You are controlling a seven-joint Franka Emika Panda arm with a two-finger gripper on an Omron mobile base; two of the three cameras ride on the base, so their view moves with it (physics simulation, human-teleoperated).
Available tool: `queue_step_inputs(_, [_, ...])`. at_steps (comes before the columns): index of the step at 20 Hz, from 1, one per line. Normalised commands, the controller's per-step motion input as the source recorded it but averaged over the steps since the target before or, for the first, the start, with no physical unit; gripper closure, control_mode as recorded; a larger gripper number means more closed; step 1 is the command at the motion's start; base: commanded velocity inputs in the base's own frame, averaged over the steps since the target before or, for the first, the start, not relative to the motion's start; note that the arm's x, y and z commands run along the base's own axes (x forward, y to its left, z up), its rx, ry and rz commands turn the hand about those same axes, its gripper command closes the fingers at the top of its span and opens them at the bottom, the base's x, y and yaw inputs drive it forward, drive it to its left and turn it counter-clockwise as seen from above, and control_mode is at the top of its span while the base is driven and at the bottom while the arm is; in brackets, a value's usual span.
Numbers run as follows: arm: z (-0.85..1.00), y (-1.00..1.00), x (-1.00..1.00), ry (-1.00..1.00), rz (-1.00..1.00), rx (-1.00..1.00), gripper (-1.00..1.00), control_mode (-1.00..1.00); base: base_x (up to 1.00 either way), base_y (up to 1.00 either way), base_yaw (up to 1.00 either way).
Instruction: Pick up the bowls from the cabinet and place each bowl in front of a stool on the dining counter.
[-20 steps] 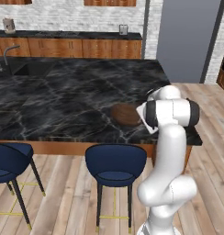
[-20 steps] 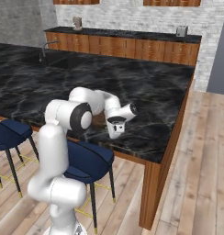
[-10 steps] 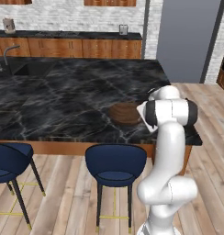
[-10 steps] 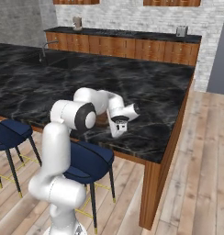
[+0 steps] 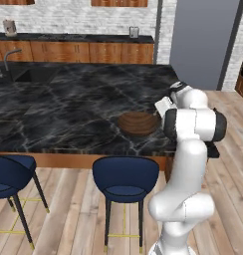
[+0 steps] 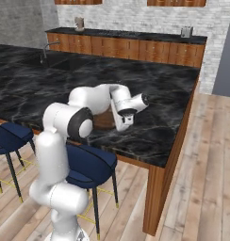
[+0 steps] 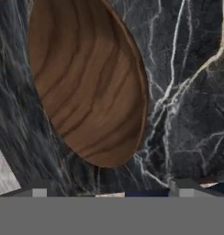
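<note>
The dark brown wooden bowl [image 5: 138,123] sits upright on the black marble dining counter [image 5: 68,107], close to the counter's near edge and toward its right end, directly behind a navy blue stool [image 5: 125,178] that stands on the wood plank floor. A second blue stool [image 5: 8,175] stands further left along the same edge. The gripper [image 6: 123,123] hangs just above the counter at the bowl's right rim, pointing down, and its fingers stand wide apart with nothing between them; in the hand view the two grey fingertips [image 7: 39,188] sit at either side, well apart, while the wooden bowl [image 7: 86,78] lies on the marble beyond them, free of both. In the right base view the bowl [image 6: 105,120] is mostly hidden behind the white arm, with only a brown sliver visible beside the wrist. A sink with a faucet [image 5: 10,56] is set into the far left part of the counter. Against the far wall runs a row of wooden base cabinets [image 5: 93,52] under a dark worktop.
</note>
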Motion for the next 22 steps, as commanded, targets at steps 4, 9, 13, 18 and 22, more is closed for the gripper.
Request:
queue_step_inputs(4, [1.00,-0.16,-1.00,0.00,-0.13,0.00,-1.00,-1.00,0.00,0.00,0.00])
queue_step_inputs(9, [1.00,0.03,-1.00,-0.01,-0.21,-0.01,-1.00,-1.00,0.00,0.00,0.00])
queue_step_inputs(13, [1.00,0.00,-1.00,0.00,-0.24,0.00,-1.00,-1.00,0.00,0.00,0.00])
queue_step_inputs(18, [1.00,0.01,-1.00,0.00,-0.24,0.00,-1.00,-1.00,0.00,0.00,0.00])
queue_step_inputs(22, [0.89,0.31,-0.91,0.00,-0.20,-0.02,-1.00,-1.00,0.00,0.00,0.00])
